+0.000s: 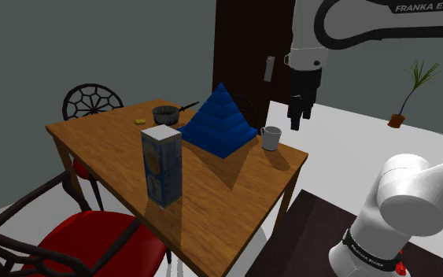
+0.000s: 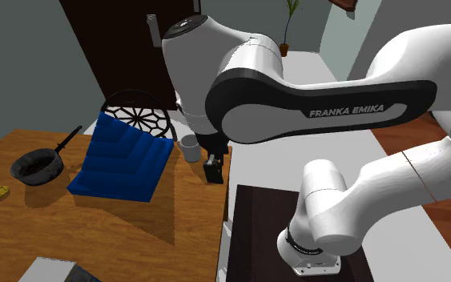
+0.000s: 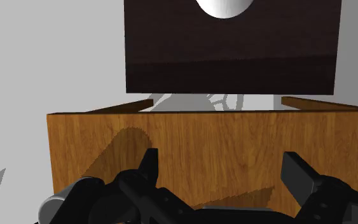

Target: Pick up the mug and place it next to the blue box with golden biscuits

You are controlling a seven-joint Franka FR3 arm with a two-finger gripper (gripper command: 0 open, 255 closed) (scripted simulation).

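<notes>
Over the worktop's (image 1: 235,189) edge nearest my stand (image 1: 306,236) hangs my gripper (image 1: 298,118), its two black fingers (image 3: 149,165) spread wide with nothing between them. It hovers close by the mug (image 1: 271,138) without touching it.

That one mug is a plain pale cylinder, smooth and matt, upright on the grained brown wood just beside the base of a single blue stepped pyramid (image 1: 221,122). In the second exterior view the mug (image 2: 189,147) sits between the pyramid's (image 2: 123,156) corner and my gripper (image 2: 213,170).

One tall rectangular box (image 1: 161,165) stands upright, well apart from the mug, with the pyramid between them; its face is blue with golden rounds and its top is pale.

Past the pyramid I count one dark round pan (image 1: 164,115) with a thin straight handle and one small yellow lump (image 1: 140,120).

Three chairs stand at the worktop: two with black spoked round backs (image 1: 92,101) and one with a glossy red seat (image 1: 78,236).

One potted plant (image 1: 412,90) stands on the white floor.
</notes>
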